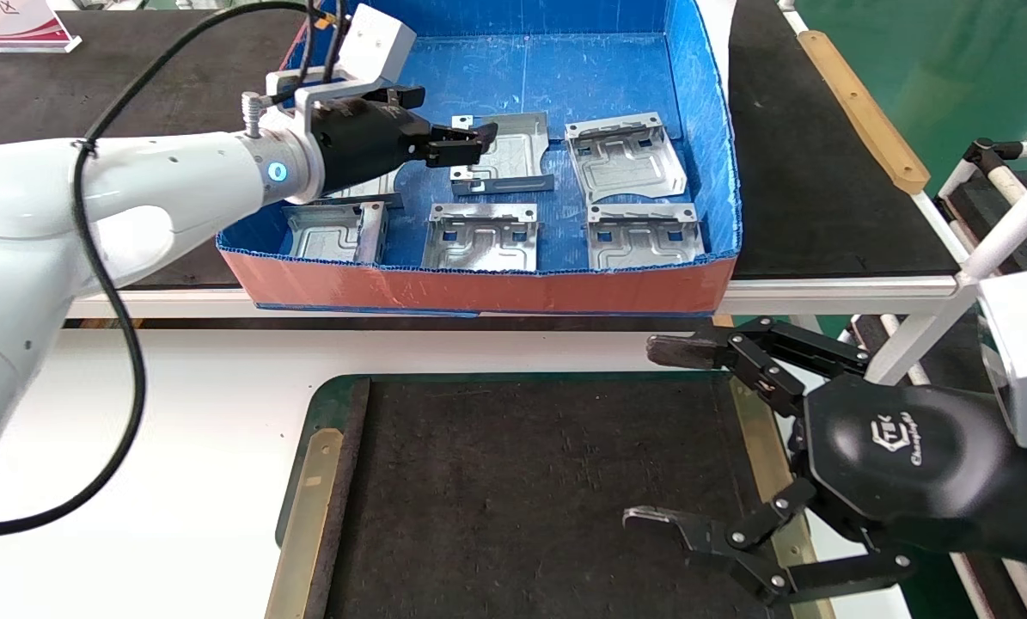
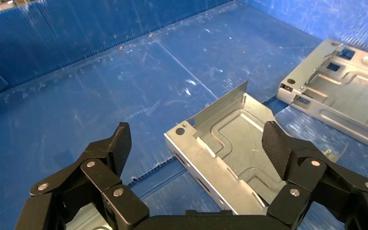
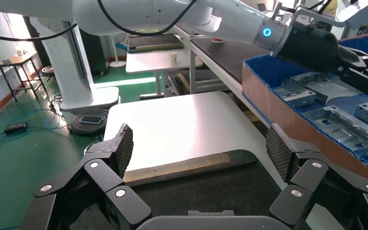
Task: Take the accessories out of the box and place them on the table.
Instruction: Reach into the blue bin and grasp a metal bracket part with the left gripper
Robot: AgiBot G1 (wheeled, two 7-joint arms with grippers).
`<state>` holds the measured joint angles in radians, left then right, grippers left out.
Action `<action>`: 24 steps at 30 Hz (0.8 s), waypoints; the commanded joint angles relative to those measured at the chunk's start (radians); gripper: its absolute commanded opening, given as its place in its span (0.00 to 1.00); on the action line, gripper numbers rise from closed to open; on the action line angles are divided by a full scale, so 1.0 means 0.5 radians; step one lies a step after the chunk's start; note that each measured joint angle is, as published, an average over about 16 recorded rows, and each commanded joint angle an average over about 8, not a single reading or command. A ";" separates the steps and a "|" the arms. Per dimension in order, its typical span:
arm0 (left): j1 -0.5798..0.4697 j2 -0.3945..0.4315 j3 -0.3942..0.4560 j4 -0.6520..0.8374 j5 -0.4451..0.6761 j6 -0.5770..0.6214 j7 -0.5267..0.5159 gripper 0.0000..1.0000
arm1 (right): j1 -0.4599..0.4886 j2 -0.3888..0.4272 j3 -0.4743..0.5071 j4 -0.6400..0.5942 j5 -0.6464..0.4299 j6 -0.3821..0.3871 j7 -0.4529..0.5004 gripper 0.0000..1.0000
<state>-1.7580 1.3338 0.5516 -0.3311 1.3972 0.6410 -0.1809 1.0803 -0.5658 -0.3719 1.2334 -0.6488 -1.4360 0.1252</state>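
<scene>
Five squarish silver sheet-metal brackets with embossed ridges and square holes show in the large shallow corrugated plastic box (image 1: pixel 702 112), blue inside, orange-red outside, a sixth may be hidden under the left arm, cannot tell. Back-row middle bracket (image 1: pixel 513 155) lies flat on the box floor, back-right bracket (image 1: pixel 623 157) just beside it, three more along the front wall: front-left (image 1: pixel 334 232), front-middle (image 1: pixel 481 238), front-right (image 1: pixel 644 236). Left gripper (image 1: pixel 470 142) hovers inside the box over the middle bracket's edge, jaws spread wide either side of it, not touching in the wrist view. Box sits on a black-topped bench (image 1: pixel 822 172). Nearer, white surface (image 1: pixel 195 447) with inset dark brown felt mat (image 1: pixel 522 490); right gripper (image 1: pixel 651 434) parked over the mat's right edge, jaws spread, holding nothing.
</scene>
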 commanded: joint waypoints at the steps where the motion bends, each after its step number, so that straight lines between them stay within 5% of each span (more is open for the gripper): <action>1: -0.001 0.025 0.005 0.022 0.005 -0.032 0.016 1.00 | 0.000 0.000 0.000 0.000 0.000 0.000 0.000 1.00; 24: 0.061 0.060 0.379 -0.095 -0.023 -0.329 -0.264 1.00 | 0.000 0.000 0.000 0.000 0.000 0.000 0.000 0.98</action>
<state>-1.7294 1.3645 0.7357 -0.3741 1.3870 0.4775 -0.3071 1.0802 -0.5657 -0.3719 1.2334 -0.6487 -1.4359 0.1251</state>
